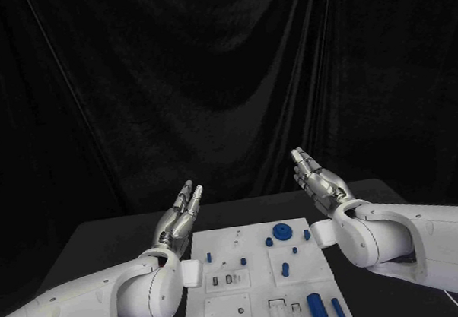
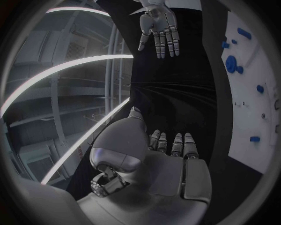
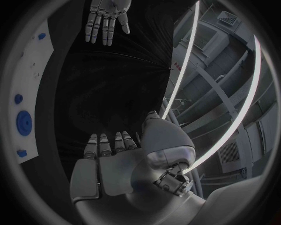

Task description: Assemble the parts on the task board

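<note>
Board (image 1: 257, 266) lies low between both raised hands. Left hand (image 1: 180, 213) and right hand (image 1: 320, 179) hover empty, fingers straight, flanking its far end; blue parts (image 1: 284, 233) nearer the right.

My left hand (image 1: 180, 215) and right hand (image 1: 320, 179) stand raised with flat, straight fingers on either side of the white task board (image 1: 258, 278), leaving open air above its small blue parts (image 1: 283, 231).

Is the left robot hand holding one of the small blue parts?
No, the left robot hand is raised beside the white task board with straight fingers, holding nothing.
</note>
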Tool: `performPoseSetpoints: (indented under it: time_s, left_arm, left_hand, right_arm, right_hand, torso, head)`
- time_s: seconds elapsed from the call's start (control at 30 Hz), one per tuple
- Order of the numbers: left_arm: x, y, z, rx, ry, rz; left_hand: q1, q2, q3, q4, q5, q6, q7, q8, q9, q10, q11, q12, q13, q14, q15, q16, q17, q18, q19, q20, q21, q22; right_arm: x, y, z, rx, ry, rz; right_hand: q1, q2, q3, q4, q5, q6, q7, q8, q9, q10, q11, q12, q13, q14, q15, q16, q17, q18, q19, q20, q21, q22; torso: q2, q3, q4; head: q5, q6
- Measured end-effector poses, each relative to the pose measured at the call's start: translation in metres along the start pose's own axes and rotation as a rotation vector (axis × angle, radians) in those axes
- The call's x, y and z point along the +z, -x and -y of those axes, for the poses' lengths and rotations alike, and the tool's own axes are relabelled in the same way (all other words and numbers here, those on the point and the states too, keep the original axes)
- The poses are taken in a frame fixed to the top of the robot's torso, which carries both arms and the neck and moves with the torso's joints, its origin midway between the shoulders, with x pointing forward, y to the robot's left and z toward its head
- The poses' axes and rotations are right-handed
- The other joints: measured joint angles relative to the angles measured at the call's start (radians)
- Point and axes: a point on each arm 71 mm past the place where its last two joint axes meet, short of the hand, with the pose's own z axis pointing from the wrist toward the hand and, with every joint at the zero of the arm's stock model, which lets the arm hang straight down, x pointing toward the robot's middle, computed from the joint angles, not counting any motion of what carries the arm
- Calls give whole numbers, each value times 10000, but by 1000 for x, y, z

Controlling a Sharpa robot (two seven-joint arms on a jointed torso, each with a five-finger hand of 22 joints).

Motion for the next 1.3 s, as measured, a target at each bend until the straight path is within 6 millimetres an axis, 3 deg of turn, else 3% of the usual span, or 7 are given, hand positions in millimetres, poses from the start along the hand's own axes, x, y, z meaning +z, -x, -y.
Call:
performPoseSetpoints:
  time_s: [0.07,0.33,0.47,0.8,0.9,1.03,1.3]
  left_arm:
    - [0,-2,0,-420,3,-335]
    - [-1,-6,0,-1659,-75,-1084]
    - [7,2,-1,-2140,-297,-1535]
    - [7,3,3,-2557,-616,-2571]
    - [7,6,3,-2347,-724,-2771]
    - [7,12,2,-2115,-817,-3013]
    - [3,22,-8,-2014,-736,-3418]
  left_hand:
    - [373,-99,-165,54,-68,1,-218,0,0,-18,-237,0,0,0,0,0,0,318,0,0,0,0]
    - [451,-177,-176,65,-154,-1,-249,0,10,-9,-259,0,-3,0,1,0,2,316,0,0,0,1]
    - [450,-176,-175,65,-200,0,-250,0,10,-11,-260,0,-6,0,1,0,3,314,0,0,0,2]
    - [540,-267,-175,64,-261,186,-65,38,32,3,-88,0,-7,0,1,0,5,779,0,1,0,3]
    - [724,-177,-130,36,142,248,24,39,39,-19,64,0,-6,0,2,0,6,778,0,1,0,3]
    - [1627,1,285,79,1920,306,131,39,53,-19,126,0,-6,0,2,0,7,777,3,409,0,3]
    - [2121,21,469,68,2828,503,327,83,81,-6,248,0,-4,0,2,0,5,777,13,958,0,4]
  right_arm:
    - [1,0,-1,192,-53,-168]
    - [1,-2,-1,650,-197,-454]
    - [3,7,0,786,-222,-498]
    - [5,5,2,1180,-430,-1080]
    - [6,5,2,1282,-492,-1286]
    - [9,6,3,1278,-513,-1662]
    - [16,13,3,674,-342,-2372]
  right_hand:
    - [104,-65,-21,2,0,0,0,0,0,0,0,0,0,0,0,0,0,-1,0,0,0,0]
    - [225,-186,-21,2,-15,0,0,0,2,0,1,0,0,0,0,0,0,-2,0,0,0,0]
    - [303,-264,-21,2,-85,3,222,0,3,-8,183,0,0,0,1,0,0,-2,0,0,0,0]
    - [577,-458,17,4,-160,279,721,0,35,2,838,0,0,0,1,0,0,-3,0,0,0,0]
    - [872,-577,163,-67,-112,452,956,27,87,-9,1171,0,0,-1,133,0,0,-197,-4,594,0,0]
    - [1363,-1058,446,-74,146,1253,1240,351,223,213,2618,491,132,163,1710,127,82,-410,1089,2137,809,501]
    - [1787,-1571,1160,14,146,2450,1903,674,338,1359,3641,1731,338,2609,2609,1205,513,-410,4089,3126,2283,1064]
  torso:
    - [-1,0,0]
    - [-5,-1,-1]
    - [1,-1,6]
    - [5,-3,13]
    - [4,-3,12]
    - [3,-3,7]
    - [1,-3,-6]
  head:
    - [0,0]
    - [-1,0]
    - [-50,-353]
    - [-91,-717]
    - [-96,-910]
    - [-85,-1162]
    - [5,-1656]
